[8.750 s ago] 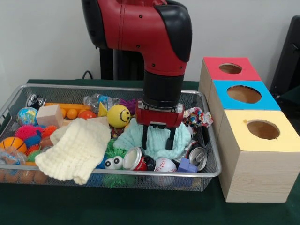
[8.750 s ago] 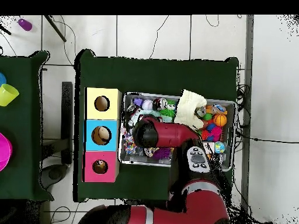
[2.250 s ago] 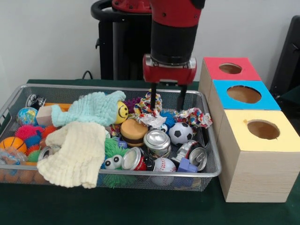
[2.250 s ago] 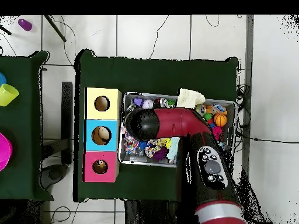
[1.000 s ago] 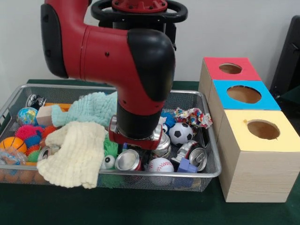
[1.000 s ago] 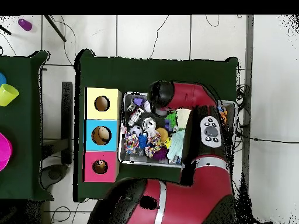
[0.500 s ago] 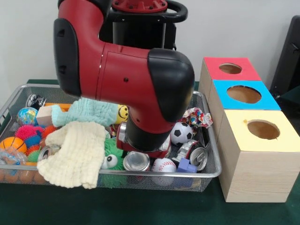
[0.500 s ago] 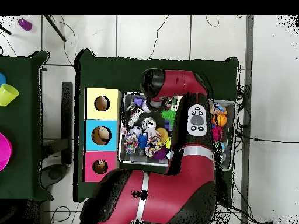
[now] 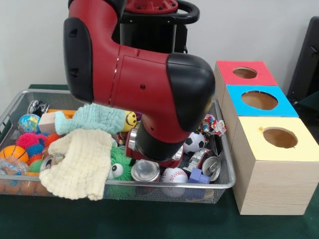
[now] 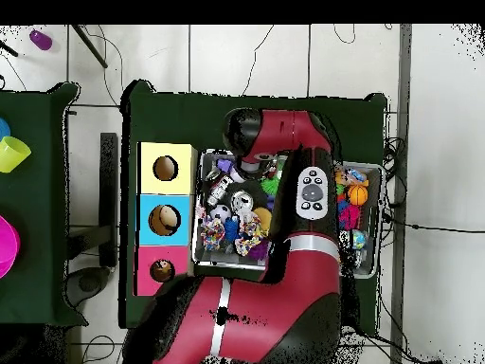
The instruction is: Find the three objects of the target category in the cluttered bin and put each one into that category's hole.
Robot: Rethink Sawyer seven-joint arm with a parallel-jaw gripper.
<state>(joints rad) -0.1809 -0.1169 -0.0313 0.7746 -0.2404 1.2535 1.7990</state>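
Note:
The wire bin (image 9: pixel 222 183) holds a jumble of toys, balls, cloths and cans. My gripper (image 9: pixel 149 160) is low in the bin's front middle, mostly hidden under the bulky red and black arm (image 9: pixel 149 84). A silver can (image 9: pixel 145 171) stands nearly upright right below it, touching or nearly so. Another can (image 9: pixel 212 167) lies at the front right, and one (image 9: pixel 37 106) at the back left. Beside the bin stand the red box (image 9: pixel 245 79), blue box (image 9: pixel 259 107) and yellow box (image 9: pixel 279 149), each with a round hole. In the overhead view the wrist (image 10: pixel 248 142) covers the bin's end near the yellow box (image 10: pixel 166 168).
A cream cloth (image 9: pixel 79 162) hangs over the front rim, with a mint cloth (image 9: pixel 92 119) behind it. A baseball (image 9: pixel 174 175), soccer ball (image 9: pixel 194 142), green googly-eyed toy (image 9: pixel 117 169), smiley ball (image 9: pixel 130 119) and spiky balls (image 9: pixel 32 142) crowd the bin.
The arm has come down from above the bin's back to its front middle, then edged a little right over the silver can. The mint cloth now lies at the back left.

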